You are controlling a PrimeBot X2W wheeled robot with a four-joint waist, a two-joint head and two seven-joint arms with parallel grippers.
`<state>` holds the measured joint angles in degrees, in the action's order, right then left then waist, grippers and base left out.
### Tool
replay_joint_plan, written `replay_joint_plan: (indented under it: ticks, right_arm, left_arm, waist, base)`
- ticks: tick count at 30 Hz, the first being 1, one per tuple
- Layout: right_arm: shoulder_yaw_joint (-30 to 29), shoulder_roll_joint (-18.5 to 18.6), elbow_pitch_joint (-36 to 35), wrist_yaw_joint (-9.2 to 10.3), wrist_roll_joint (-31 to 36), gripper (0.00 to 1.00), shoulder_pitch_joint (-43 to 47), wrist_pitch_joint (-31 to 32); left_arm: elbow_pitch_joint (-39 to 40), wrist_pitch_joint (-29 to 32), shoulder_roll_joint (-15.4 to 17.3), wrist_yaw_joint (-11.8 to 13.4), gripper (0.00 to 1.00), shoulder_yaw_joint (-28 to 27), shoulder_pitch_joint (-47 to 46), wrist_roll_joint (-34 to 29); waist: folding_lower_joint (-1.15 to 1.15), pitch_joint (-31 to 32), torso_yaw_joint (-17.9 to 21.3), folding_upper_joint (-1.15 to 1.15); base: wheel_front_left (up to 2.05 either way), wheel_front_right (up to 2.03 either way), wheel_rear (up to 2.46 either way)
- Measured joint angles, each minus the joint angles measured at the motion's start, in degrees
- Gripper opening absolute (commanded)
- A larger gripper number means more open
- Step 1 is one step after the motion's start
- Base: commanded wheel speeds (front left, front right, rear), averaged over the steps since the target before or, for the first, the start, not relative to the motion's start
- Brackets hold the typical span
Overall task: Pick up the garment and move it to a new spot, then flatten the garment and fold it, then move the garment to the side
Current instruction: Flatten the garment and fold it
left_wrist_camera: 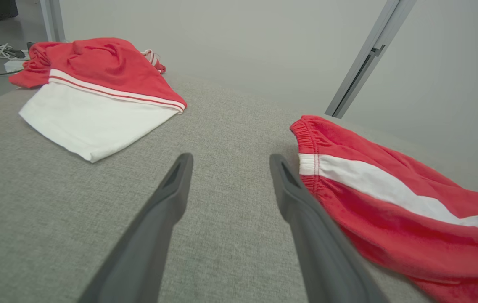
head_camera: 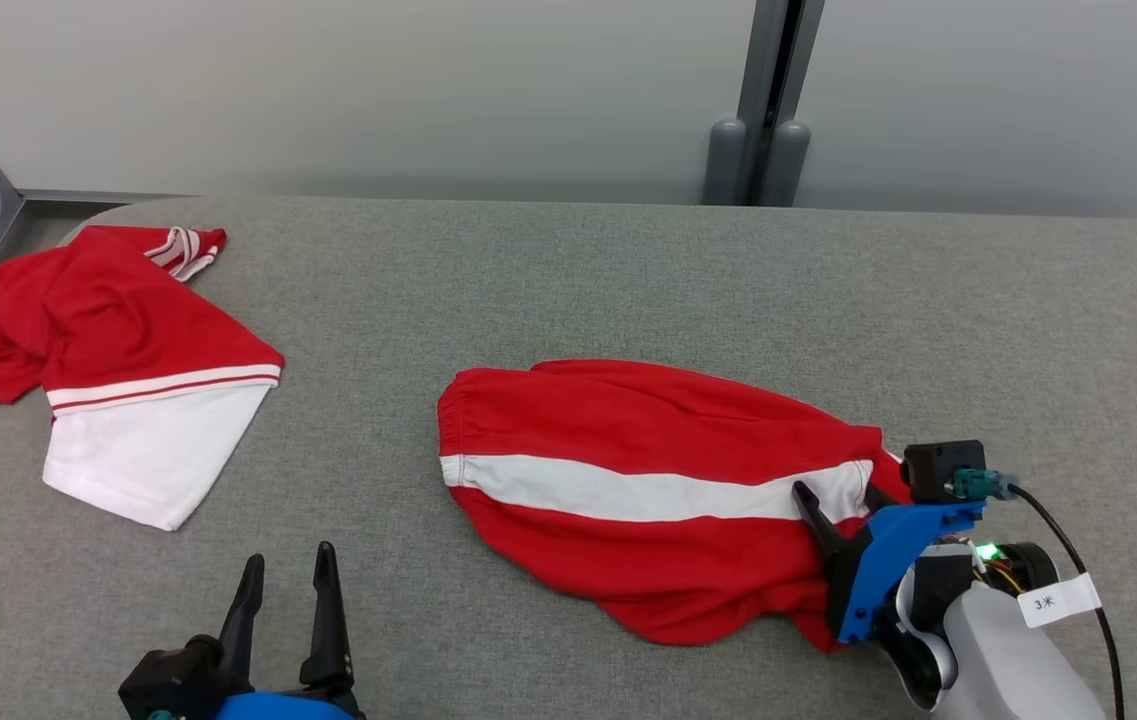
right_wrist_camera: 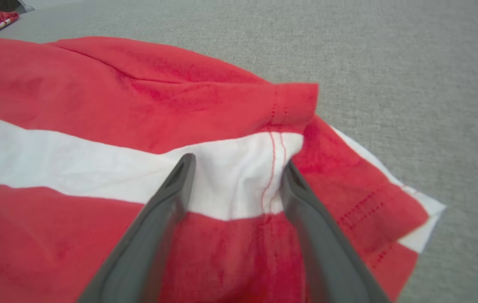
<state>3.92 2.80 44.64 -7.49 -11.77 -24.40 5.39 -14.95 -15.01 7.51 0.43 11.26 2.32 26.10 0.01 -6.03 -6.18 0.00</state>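
The garment (head_camera: 648,440) is a pair of red shorts with a white side stripe, lying crumpled in the middle of the grey padded table (head_camera: 628,280). My right gripper (head_camera: 828,500) is down at its right end, by the hem. In the right wrist view that gripper (right_wrist_camera: 237,162) is open, its two fingers straddling the white stripe of the garment (right_wrist_camera: 138,97) without pinching cloth. My left gripper (head_camera: 289,555) stands open over bare table near the front edge, left of the elastic waistband; the left wrist view shows the gripper (left_wrist_camera: 231,158) with the garment (left_wrist_camera: 390,210) to its right.
A second red and white garment (head_camera: 118,330) lies bunched at the table's far left corner, also seen from the left wrist (left_wrist_camera: 96,71). A grey wall with a metal post (head_camera: 768,100) stands behind the table. Bare table separates the two garments.
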Motion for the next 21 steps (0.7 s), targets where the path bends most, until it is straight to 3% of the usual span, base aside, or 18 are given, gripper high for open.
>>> replay_joint_plan:
  ticks: [10,21]
  right_arm:
    - [4.8,0.0,-6.1,0.0,-1.6,1.0,0.6,-0.8]
    - [3.4,0.0,-13.4,0.0,1.6,1.0,5.3,2.7]
  left_arm:
    - [-0.2,0.0,-0.4,-0.5,1.0,-0.5,-0.1,-0.6]
    - [-0.7,0.0,-0.6,-1.1,1.0,-1.3,-0.3,-1.0]
  waist:
    - [0.0,-0.2,0.5,0.0]
    - [-0.01,-0.6,0.6,0.0]
  base:
    - [0.0,0.0,0.0]
    - [0.0,0.0,0.0]
